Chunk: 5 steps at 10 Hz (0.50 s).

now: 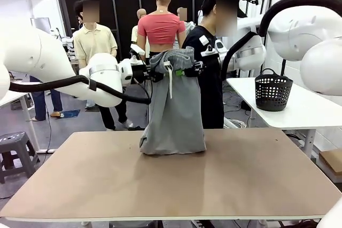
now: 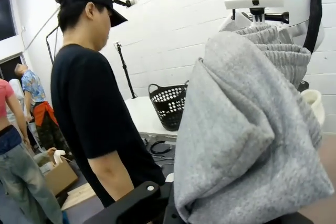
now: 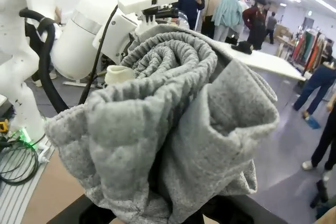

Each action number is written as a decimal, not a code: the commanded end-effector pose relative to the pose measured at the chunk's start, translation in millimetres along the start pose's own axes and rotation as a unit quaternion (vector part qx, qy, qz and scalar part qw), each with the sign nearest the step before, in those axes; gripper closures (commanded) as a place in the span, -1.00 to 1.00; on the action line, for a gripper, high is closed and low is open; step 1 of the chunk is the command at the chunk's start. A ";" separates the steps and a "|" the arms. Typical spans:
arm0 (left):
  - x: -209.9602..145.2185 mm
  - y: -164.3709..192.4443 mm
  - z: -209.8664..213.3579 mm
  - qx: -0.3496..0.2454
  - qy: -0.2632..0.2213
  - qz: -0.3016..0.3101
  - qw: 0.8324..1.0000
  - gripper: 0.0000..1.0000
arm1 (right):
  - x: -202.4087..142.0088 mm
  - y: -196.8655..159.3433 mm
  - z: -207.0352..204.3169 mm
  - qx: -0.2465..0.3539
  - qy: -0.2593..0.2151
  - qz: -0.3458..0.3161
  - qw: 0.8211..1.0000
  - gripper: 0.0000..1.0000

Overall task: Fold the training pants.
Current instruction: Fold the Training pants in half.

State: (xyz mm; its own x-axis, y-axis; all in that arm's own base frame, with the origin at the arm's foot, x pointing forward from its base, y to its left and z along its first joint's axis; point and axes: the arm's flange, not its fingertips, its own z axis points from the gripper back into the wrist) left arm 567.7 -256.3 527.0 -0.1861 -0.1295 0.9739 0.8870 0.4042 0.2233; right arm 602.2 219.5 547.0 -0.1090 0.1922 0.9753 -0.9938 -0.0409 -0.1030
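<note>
Both end effectors were clamped on the waistband of the pants (image 1: 173, 105), the left end effector (image 1: 158, 74) at the band's left end and the right end effector (image 1: 188, 71) at its right end, the two close together at the same height above the worktop (image 1: 240, 185). Their jaws were narrow, buried in bunched grey jersey in both wrist views. The pants hung straight down from the grips, long axis upright, the drawstring (image 1: 170, 81) dangling down the front and the leg ends hanging smooth at the worktop's far middle. A person (image 1: 211, 57) stood just behind the garment. My judgement: the cloth lay directly below both grips, neither arm nearer, so laying it flat would call for carrying the waistband toward the near edge, letting the legs trail out along the board.
</note>
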 end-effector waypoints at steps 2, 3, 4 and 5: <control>-3.9 -21.4 39.7 -0.021 -0.011 0.086 0.996 1.00 | -14.7 61.2 10.8 0.040 -0.005 -0.089 0.995 1.00; -11.1 -35.8 49.7 -0.052 -0.001 0.123 0.991 1.00 | -21.9 73.1 12.3 0.048 -0.014 -0.131 0.990 1.00; -22.7 -50.1 56.6 -0.076 0.015 0.157 0.985 1.00 | -31.8 83.6 13.6 0.050 -0.010 -0.168 0.985 1.00; -36.9 -65.3 60.2 -0.094 0.024 0.188 0.977 1.00 | -45.5 92.0 14.4 0.049 -0.002 -0.200 0.978 1.00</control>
State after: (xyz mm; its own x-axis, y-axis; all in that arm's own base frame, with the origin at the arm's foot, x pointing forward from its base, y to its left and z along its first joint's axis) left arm 493.5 -245.5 476.7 0.1184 -0.0424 0.9921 0.9617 0.2534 -0.1040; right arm 529.9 206.6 499.9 0.2093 0.2031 0.9565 -0.9720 -0.0632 0.2261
